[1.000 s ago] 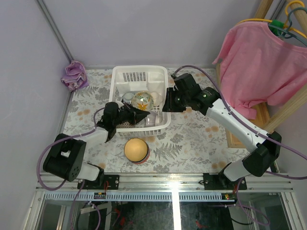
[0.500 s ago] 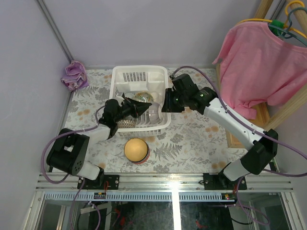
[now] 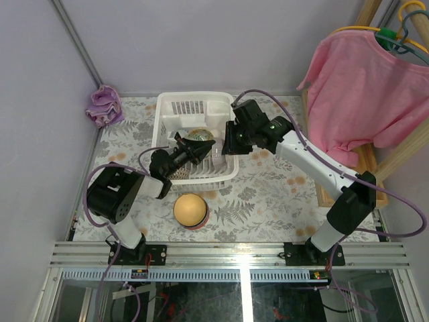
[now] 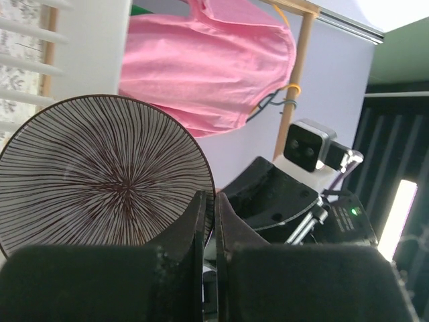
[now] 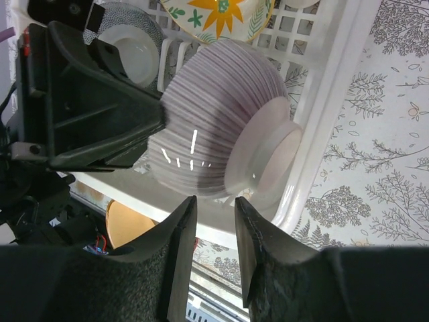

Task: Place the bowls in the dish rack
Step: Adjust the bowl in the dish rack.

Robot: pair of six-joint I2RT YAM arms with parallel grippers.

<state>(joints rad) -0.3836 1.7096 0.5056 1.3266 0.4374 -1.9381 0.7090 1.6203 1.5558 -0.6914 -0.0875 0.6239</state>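
Tracking striped bowl (image 5: pixel 214 134): ribbed, sideways in slotted dish rack (image 5: pixel 332 107), just beyond our right gripper (image 5: pixel 214 201), fingers apart.
Left gripper (image 4: pixel 209 198): closed, at bowl's rim.

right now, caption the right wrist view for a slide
striped bowl on edge in the rack, shut left end effector at its rim

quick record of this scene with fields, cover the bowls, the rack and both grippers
dish rack: far centre of the table, several bowls inside
striped bowl: on its side in the rack's near right corner
flower bowl: in the rack, beyond the striped bowl
left gripper: shut, tip at the striped bowl's rim
right gripper: jaws apart, tips beside the striped bowl, no grip visible
orange-yellow bowl: on the table in front of the rack, not yet loaded
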